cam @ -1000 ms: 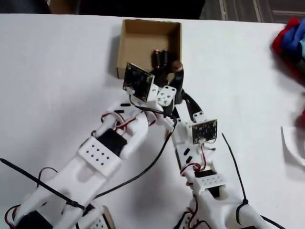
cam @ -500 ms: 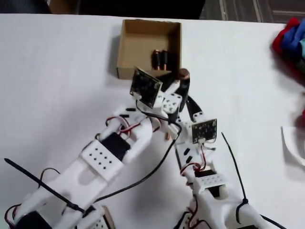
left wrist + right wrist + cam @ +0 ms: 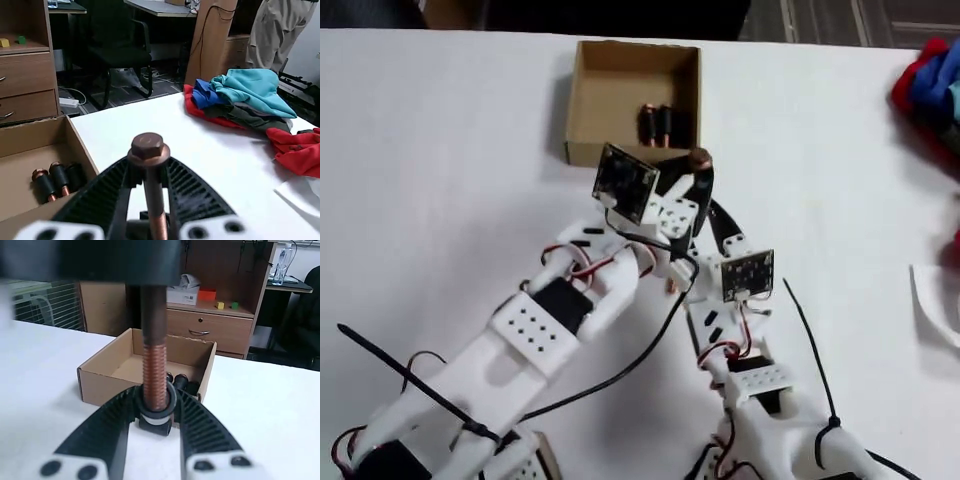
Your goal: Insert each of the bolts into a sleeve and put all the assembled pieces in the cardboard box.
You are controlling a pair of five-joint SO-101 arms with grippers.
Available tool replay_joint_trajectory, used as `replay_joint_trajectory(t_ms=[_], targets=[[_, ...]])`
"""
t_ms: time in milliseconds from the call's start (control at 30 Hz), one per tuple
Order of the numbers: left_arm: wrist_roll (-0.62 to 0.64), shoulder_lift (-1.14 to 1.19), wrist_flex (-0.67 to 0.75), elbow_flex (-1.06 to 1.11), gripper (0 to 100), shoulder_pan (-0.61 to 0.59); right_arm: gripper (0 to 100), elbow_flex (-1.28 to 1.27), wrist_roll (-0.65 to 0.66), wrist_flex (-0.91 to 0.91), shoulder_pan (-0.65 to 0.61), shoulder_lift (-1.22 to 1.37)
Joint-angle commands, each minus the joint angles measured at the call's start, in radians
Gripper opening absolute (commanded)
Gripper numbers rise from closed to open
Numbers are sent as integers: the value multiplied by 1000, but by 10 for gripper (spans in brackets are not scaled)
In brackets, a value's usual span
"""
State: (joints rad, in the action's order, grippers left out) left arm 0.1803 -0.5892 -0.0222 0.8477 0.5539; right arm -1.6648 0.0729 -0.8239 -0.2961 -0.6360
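1. Left gripper: jaws pinched down to shaft width on the bolt, gripping just under the hex head. The head sits proud of the jaw tips and the shaft runs back between the jaws.
2. Right gripper: jaws nearly closed and clamped on the sleeve, one finger on each side. The sleeve sits right at the jaw tips.
3. The bolt's threaded end comes down between the right jaws and enters the sleeve bore. The thread still shows above the sleeve, and I can't tell how deep it goes.
4. High view: bolt head sits at the tip of the left gripper, just outside the near corner of the cardboard box. The two grippers are close together there.
5. The box is straight ahead of the right jaws, just beyond the sleeve, and off to one side of the left jaws.
6. Assembled pieces lie side by side on the box floor against one wall. They are also visible past the right jaws and beside the left jaws.
7. A pile of clothes sits on the white table, well beyond the left jaws.
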Motion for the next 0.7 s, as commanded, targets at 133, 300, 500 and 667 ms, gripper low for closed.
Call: replay_joint_trajectory(t_ms=[133, 300, 500, 667], targets=[[-5, -6, -2, -153, 25, -31, 22, 18, -3, -25, 5, 1], [-2, -5, -3, -150, 25, -28, 22, 18, -3, -25, 5, 2], [2, 69, -3, -148, 25, -6, 22, 49, 0, -1, 8, 10], [0, 120, -3, -153, 25, 18, 22, 95, 83, 54, 18, 10]])
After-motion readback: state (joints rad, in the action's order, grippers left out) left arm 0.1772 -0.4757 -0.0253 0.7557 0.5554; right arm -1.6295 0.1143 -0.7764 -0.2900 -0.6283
